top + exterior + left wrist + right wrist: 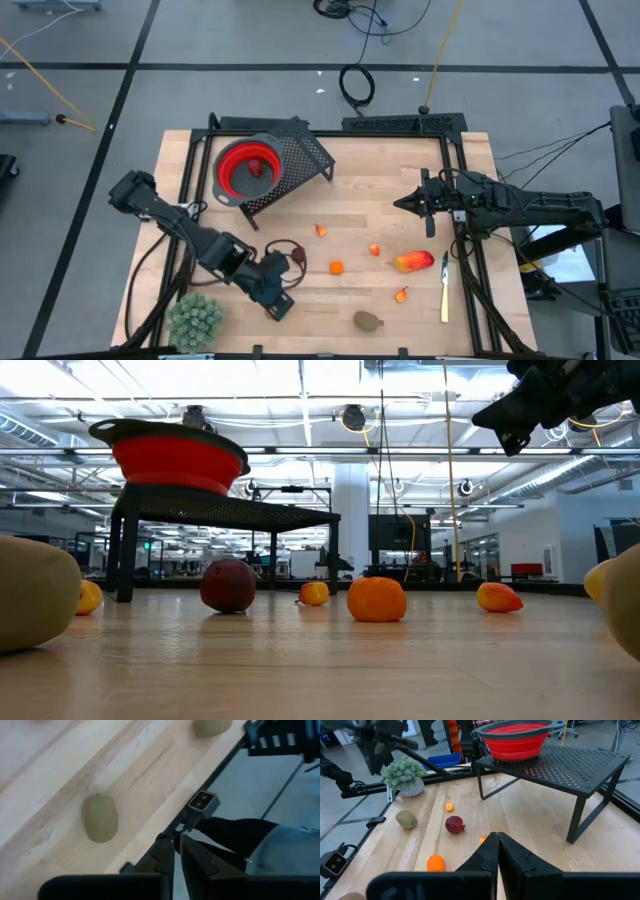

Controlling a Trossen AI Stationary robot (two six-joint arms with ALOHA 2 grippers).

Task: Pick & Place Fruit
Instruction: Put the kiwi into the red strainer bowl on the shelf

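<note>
Most of the job is ahead of me, as I judge it. The red collapsible bowl [250, 167] sits on the black mesh stand [300, 160] at the back left of the wooden table [400, 190], and from above I make out one dark red piece [258, 167] lying in it; that is all I would count as placed. The rest of the fruit lies loose on the boards: a small orange bit [320, 230] near the middle, another [375, 250] beyond it, a rounder orange piece [336, 267], the long red-orange-yellow piece [413, 262], a small red-orange bit [402, 294] and a brownish-green oval [368, 320] near the front edge. A dark red ball [455, 824] also rests on the table, just beside my left gripper [278, 296]. That gripper hangs well above the table at the front left, near the pale green spiky plant [195, 320], fingers all but pressed together and pinching nothing; its wrist view looks past the table edge with a second green oval [100, 817] close by. My right gripper [405, 204] waits above the right side, fingers shut and empty. So one piece is in, and I reckon some eight or more still need carrying over.
</note>
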